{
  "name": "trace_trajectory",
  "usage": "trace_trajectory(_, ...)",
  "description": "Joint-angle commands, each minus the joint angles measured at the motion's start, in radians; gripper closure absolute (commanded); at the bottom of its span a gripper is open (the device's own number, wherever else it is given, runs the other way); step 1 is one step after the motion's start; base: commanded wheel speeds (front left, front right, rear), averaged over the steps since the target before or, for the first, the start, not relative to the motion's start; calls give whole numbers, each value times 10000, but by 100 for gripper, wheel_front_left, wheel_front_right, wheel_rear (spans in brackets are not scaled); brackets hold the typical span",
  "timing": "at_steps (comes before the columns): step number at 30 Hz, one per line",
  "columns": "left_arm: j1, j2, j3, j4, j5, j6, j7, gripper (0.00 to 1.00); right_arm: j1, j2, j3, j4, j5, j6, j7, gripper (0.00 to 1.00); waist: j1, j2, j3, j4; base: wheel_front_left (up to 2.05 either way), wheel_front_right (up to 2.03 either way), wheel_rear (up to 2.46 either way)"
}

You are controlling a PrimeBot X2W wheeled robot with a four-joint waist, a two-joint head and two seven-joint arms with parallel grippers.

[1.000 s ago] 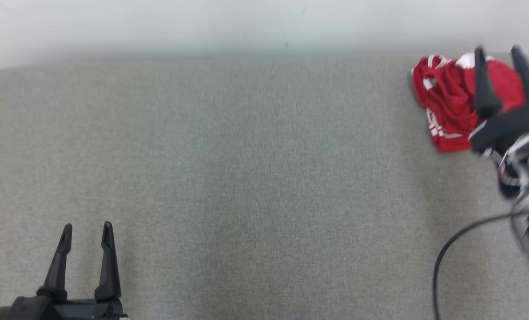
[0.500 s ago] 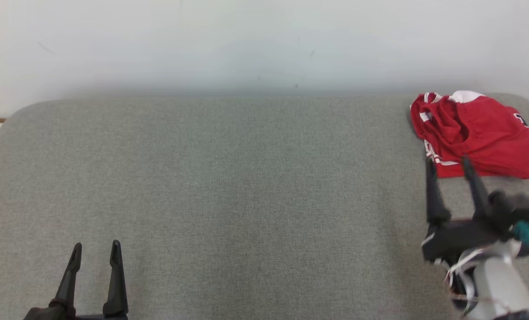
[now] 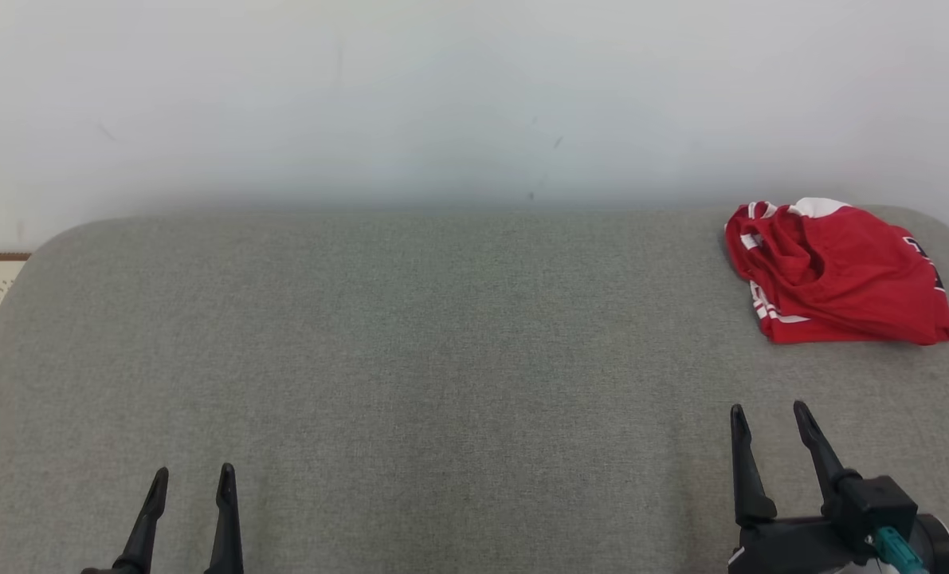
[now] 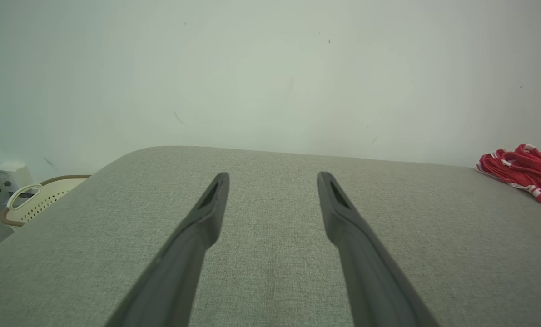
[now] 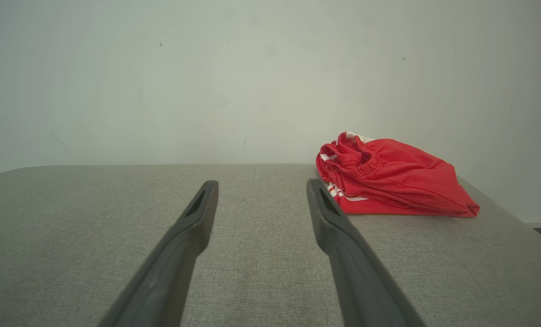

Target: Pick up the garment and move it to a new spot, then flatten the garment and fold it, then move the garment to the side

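Left end effector (image 3: 194,473) and right end effector (image 3: 769,409) hang released and empty; folded garment (image 3: 837,275) sits ahead-right of the right one, well apart, so task likely finished: park arms without snagging it.

Surface (image 3: 442,359): grey woven cloth, matt, coarse weave. Garment (image 3: 841,279): red smooth cloth, faint sheen, white trim. Left gripper (image 3: 194,470), right gripper (image 3: 767,408): dark matt plastic look. Wall (image 3: 442,96): matt, pale, lightly scuffed.

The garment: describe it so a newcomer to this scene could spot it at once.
A wide grey padded surface runs along a pale wall. At its far right corner lies the garment in a compact bundle. Bright red cloth with white stripes sets it apart from the plain grey.
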Motion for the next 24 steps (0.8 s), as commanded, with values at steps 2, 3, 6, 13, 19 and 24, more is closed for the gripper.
trace_trajectory(2,129,56,35,98,67,-11,-35,0,301,78,-66,-169,-130,2,-38,0,1,1,-102,-94,0,0,0)
trace_trajectory(3,139,67,41,125,78,-11,-35,0,382,109,-99,-245,-206,2,-26,0,1,1,-122,-125,0,0,0)
trace_trajectory(6,152,168,64,340,135,-39,-35,0,563,170,-136,-428,-317,2,31,0,1,1,-171,-245,0,0,0)
trace_trajectory(13,61,250,131,708,192,106,-35,0,730,214,-20,-592,-355,2,166,0,1,1,-208,-383,0,0,0)
trace_trajectory(19,62,252,165,704,150,158,-35,0,815,214,51,-588,-190,2,186,0,1,1,-222,-417,0,0,0)
trace_trajectory(24,116,240,83,628,114,150,-35,0,836,215,43,-598,-94,2,204,0,1,1,-228,-434,0,0,0)
